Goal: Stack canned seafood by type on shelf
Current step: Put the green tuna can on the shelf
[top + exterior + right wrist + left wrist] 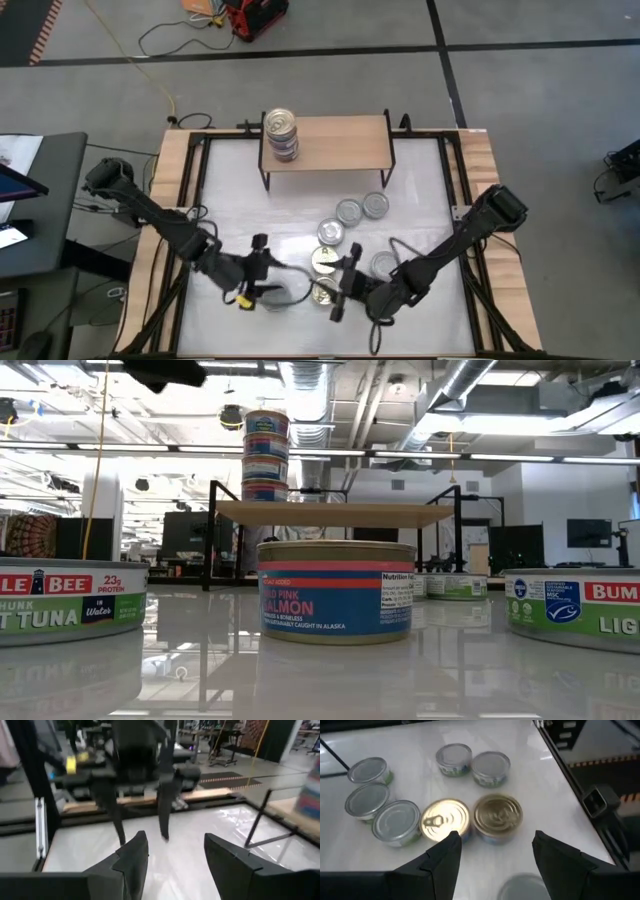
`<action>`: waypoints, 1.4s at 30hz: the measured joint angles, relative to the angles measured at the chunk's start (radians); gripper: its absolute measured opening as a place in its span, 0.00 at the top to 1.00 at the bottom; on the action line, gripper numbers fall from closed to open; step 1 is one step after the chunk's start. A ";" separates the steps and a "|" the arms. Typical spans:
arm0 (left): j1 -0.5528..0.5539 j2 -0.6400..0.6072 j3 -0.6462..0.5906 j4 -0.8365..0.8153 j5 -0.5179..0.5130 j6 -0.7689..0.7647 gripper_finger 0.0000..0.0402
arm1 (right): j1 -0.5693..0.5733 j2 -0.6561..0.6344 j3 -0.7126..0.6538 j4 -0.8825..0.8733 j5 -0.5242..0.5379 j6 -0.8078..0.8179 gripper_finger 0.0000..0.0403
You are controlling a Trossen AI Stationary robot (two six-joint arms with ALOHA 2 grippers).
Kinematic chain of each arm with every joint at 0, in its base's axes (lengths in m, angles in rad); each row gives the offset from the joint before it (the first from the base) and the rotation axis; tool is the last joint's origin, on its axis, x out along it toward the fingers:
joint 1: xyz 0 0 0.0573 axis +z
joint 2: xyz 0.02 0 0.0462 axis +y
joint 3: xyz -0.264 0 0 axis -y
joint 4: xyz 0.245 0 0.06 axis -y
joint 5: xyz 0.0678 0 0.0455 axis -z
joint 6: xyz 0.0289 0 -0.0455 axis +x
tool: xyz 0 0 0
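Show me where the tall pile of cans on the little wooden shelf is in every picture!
High view: the stack of blue-labelled round tins stands on the left end of the light-wood shelf.
Low view: the stack rises on the shelf board, left of centre.
Left wrist view: not in it.
Right wrist view: cannot tell; only a blur at the edge.
Shared landmark: the shelf.

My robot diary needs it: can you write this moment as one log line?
shelf: one stack of cans | loose cans on table | left end effector: open, empty | right end effector: open, empty
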 joint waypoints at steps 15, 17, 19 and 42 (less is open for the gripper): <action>-0.123 0.001 -0.158 -0.026 -0.062 -0.273 0.42 | 0.012 0.136 0.157 -0.140 -0.071 0.008 0.45; -0.115 0.001 -0.200 0.005 -0.085 -0.341 0.42 | 0.018 0.136 0.163 -0.149 -0.073 0.014 0.45; -0.107 0.001 -0.239 0.042 -0.106 -0.403 0.42 | 0.019 0.136 0.165 -0.149 -0.081 0.024 0.45; -0.051 0.182 -0.343 0.287 -0.042 -0.715 0.50 | 0.002 0.136 0.165 -0.143 -0.114 0.026 0.45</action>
